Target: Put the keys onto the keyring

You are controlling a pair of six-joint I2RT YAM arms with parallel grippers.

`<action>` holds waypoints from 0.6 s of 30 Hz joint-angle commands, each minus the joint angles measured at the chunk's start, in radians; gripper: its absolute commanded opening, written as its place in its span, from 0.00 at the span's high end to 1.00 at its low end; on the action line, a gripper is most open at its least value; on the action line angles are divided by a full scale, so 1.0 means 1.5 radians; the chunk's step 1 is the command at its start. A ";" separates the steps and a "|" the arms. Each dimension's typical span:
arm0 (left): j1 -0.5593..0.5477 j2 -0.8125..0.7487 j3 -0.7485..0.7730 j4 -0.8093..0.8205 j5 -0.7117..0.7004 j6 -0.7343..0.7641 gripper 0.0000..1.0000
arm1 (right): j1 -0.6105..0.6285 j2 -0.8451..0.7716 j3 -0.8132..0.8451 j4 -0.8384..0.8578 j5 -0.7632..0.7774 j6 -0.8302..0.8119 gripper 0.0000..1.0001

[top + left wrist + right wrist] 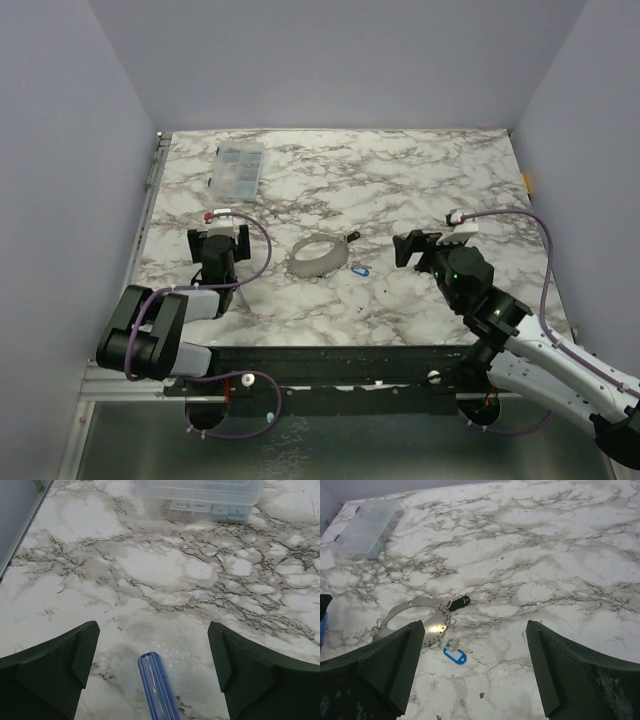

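The keyring (318, 257) is a pale grey band loop lying mid-table; in the right wrist view (415, 617) its small metal ring (451, 621) lies at its right end. A dark key head (460, 602) lies touching that end. A metal key on a blue tag (456, 651) lies loose just right of the loop, also seen from above (361, 269). My right gripper (408, 247) (475, 625) is open and empty, right of the keys. My left gripper (217, 243) (152, 627) is open, left of the loop, with a blue translucent bar (157, 687) between its jaws, untouched.
A clear plastic compartment box (238, 168) stands at the back left, straight ahead in the left wrist view (200, 497). Grey walls close the table on three sides. A metal rail (150, 190) runs along the left edge.
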 commanded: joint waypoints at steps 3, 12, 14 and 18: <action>0.006 0.093 0.037 0.147 0.074 0.026 0.01 | -0.001 -0.030 -0.016 0.018 0.042 -0.003 0.06; 0.060 0.197 0.034 0.282 0.103 0.003 0.01 | -0.001 -0.018 0.003 0.019 0.037 -0.005 0.06; 0.062 0.222 -0.001 0.375 0.128 0.009 0.01 | 0.000 -0.019 -0.005 0.034 0.035 -0.005 0.06; 0.062 0.215 0.005 0.352 0.124 0.007 0.01 | 0.000 -0.019 -0.029 0.096 0.015 0.007 0.07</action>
